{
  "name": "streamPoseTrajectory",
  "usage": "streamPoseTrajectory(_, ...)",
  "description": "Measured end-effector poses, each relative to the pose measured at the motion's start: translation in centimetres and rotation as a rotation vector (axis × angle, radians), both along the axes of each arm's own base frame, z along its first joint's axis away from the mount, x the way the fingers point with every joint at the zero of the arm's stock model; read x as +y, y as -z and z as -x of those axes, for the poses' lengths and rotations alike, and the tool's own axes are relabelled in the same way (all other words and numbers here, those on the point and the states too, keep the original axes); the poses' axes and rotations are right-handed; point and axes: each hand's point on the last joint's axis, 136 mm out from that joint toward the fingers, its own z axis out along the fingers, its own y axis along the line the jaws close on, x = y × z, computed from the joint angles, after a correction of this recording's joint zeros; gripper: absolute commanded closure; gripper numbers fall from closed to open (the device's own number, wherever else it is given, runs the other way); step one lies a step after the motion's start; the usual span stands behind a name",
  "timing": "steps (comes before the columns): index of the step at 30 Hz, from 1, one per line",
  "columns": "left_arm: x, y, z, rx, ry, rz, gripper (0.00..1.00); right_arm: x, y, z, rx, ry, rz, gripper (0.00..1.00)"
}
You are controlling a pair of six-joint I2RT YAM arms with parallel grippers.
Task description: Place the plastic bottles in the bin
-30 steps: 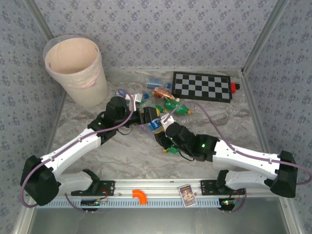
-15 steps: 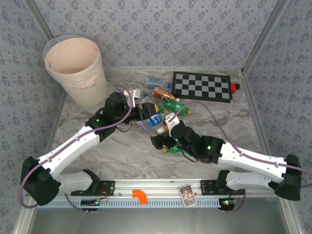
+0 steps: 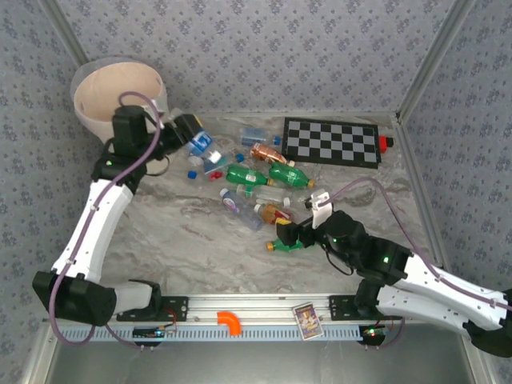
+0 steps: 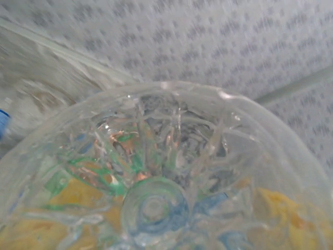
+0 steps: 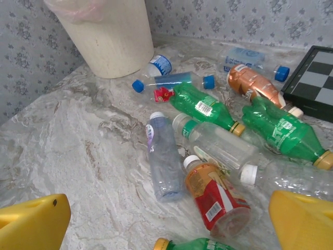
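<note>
- Reaching up beside the bin (image 3: pixel 120 88) in the top external view, the left gripper (image 3: pixel 190 134) pinches a clear bottle (image 3: pixel 202 146) with a blue label. The bottle is just right of the bin's wall, not over its mouth.
- Same view: the right gripper (image 3: pixel 286 234) is spread open, well above the tabletop (image 3: pixel 184 240). It is well above a green bottle (image 3: pixel 282 245) with an orange cap, not touching it. The other plastic bottles (image 3: pixel 244 176) lie scattered between the bin and the checkerboard (image 3: pixel 332 142).
- Left wrist view: the ribbed base of the clear bottle (image 4: pixel 156 203) sits hard up against the lens, and the patterned back wall (image 4: pixel 208 36) shows above it.
- Right wrist view: the right gripper (image 5: pixel 166 221) shows its yellow fingers (image 5: pixel 34 224) wide apart, gripping nothing. Ahead of them on the tabletop (image 5: pixel 67 135) lie a red-labelled bottle (image 5: pixel 213 195), a slim clear one (image 5: pixel 161 156), two green ones (image 5: pixel 203 107) and an orange one (image 5: pixel 252 83). The bin (image 5: pixel 109 36) stands at the far left, and a corner of the checkerboard (image 5: pixel 312 83) shows at the right.
</note>
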Motion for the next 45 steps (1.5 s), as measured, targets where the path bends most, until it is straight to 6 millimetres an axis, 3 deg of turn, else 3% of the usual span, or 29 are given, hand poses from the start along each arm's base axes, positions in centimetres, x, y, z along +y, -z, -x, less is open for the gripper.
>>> streamPoseTrajectory(6,7.2,-2.9,-4.2,-0.016,-0.199,0.041,0.36,-1.3,-0.4,-0.2,-0.025,0.016,-0.015,0.01)
streamPoseTrajectory(13,14.6,-5.1,-7.7,-0.045,-0.464,0.069,0.37,-1.7,-0.9,0.3,-0.033,-0.001,-0.044,0.01)
streamPoseTrajectory(19,18.9,-4.9,-10.1,-0.028,-0.661,0.096,0.34,-1.9,-1.5,0.7,-0.044,-0.014,-0.071,0.01)
streamPoseTrajectory(22,20.2,-4.9,-11.8,-0.014,-0.712,0.081,0.3,-2.1,-1.9,0.9,-0.049,-0.02,-0.09,0.01)
streamPoseTrajectory(23,20.5,-5.0,-12.3,-0.011,-0.723,0.073,0.25,-2.1,-1.9,0.9,-0.049,-0.02,-0.092,0.01)
streamPoseTrajectory(25,21.1,-5.3,-13.3,0.0,-0.747,0.057,0.03,-2.1,-1.9,0.9,-0.046,-0.02,-0.095,0.0)
streamPoseTrajectory(26,21.3,-5.6,-13.6,0.002,-0.752,0.048,0.0,-2.1,-1.9,1.0,-0.045,-0.023,-0.096,0.01)
streamPoseTrajectory(29,21.7,-6.3,-14.0,0.014,-0.768,0.025,0.0,-2.0,-1.9,1.0,-0.041,-0.028,-0.099,0.0)
streamPoseTrajectory(37,21.5,-7.1,-12.3,0.036,-0.783,-0.035,0.0,-1.8,-1.8,1.2,-0.033,-0.041,-0.106,0.01)
streamPoseTrajectory(41,19.4,-6.7,-11.3,0.049,-0.745,-0.074,0.0,-1.7,-1.7,1.1,-0.029,-0.04,-0.1,0.01)
streamPoseTrajectory(45,15.7,-6.6,-9.8,0.043,-0.664,-0.112,0.0,-1.8,-1.6,1.0,-0.024,-0.028,-0.104,0.01)
